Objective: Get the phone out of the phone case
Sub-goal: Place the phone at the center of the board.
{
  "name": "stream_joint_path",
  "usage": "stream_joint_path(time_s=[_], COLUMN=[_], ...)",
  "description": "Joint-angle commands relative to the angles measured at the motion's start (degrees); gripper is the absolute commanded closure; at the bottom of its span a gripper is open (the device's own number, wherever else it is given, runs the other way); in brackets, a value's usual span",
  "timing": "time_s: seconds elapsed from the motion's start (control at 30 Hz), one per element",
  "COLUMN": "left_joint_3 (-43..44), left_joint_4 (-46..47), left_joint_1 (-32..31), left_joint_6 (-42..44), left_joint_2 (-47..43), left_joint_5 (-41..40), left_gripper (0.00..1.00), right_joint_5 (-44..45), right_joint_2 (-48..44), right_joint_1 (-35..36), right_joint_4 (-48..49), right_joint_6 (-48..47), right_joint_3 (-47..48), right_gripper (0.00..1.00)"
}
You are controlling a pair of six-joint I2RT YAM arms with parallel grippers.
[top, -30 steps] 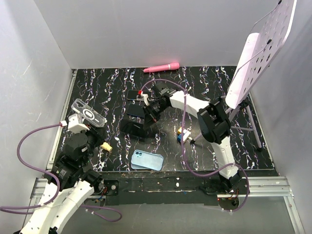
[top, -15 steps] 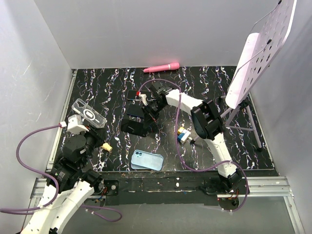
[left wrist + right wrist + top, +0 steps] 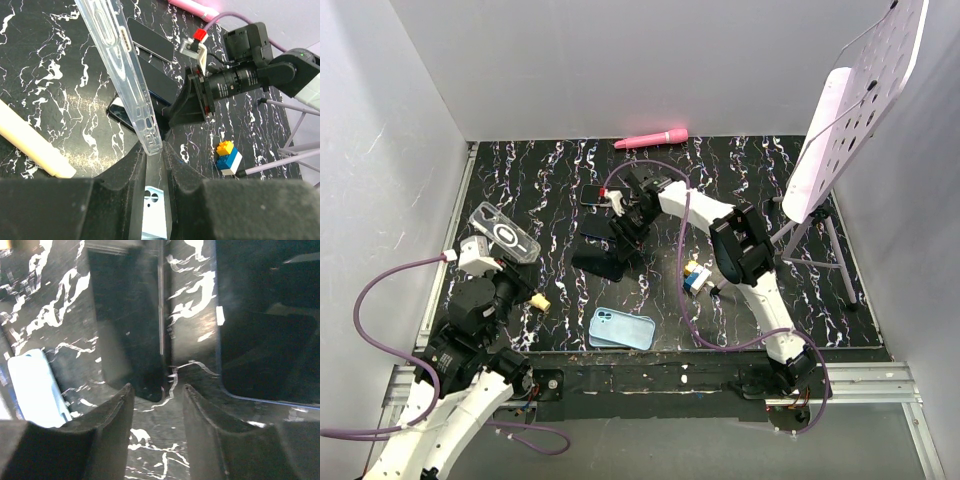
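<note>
Clear case (image 3: 119, 52) aloft in left end effector (image 3: 154, 152)

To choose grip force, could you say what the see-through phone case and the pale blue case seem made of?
Transparent phone case: clear glossy plastic; the marbled table shows through it. Pale blue phone case: matte, perhaps silicone or soft plastic; even colour, no glare.

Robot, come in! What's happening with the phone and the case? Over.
Left gripper shut on clear case, raised. Right gripper open, low beside dark phone on table. Nothing blocking.
</note>
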Motion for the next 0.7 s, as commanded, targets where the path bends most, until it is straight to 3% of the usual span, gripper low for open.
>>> stream_joint_path(time_s=[0.0, 0.1, 0.2, 0.27, 0.4, 0.5, 0.57, 0.67], left_joint_3=[0.33, -0.98, -5.8, -9.58, -16.26, -18.56, -19.18, -19.62], left_joint_4=[2.03, 4.05, 10.61, 16.77, 26.1, 29.63, 30.86, 31.83], left_joint_1=[0.14, 0.14, 0.14, 0.14, 0.14, 0.06, 0.14, 0.14], left_joint_6=[0.51, -0.01, -2.12, -3.52, -5.64, -5.55, -5.73, -6.78], left_joint_2=[-0.1, -0.44, -2.98, -5.53, -10.11, -11.08, -10.47, -9.24], left_joint_5=[2.44, 4.73, 8.15, 11.49, 14.23, 16.07, 17.73, 19.67], left_gripper=[1.0, 1.0, 1.0, 1.0, 1.0, 1.0, 1.0, 1.0], right_joint_5=[9.36, 19.03, 22.57, 21.45, 9.78, -2.0, -3.96, -2.04], right_joint_2=[0.58, -2.04, -12.3, -22.05, -34.29, -40.71, -42.74, -42.67], right_joint_1=[0.09, 0.26, 0.44, 0.35, 0.44, 0.7, 1.75, 3.95], right_joint_4=[-2.74, -8.44, -5.41, 2.13, 16.72, 43.13, 58.8, 65.36], right_joint_6=[-0.14, 5.82, 16.87, 26.54, 47.45, 70.03, 82.61, 90.39], right_joint_3=[7.99, 14.85, 6.12, -7.04, -24.55, -38.97, -44.26, -45.17], right_gripper=[0.44, 0.32, 0.25, 0.27, 0.3, 0.34, 0.34, 0.35])
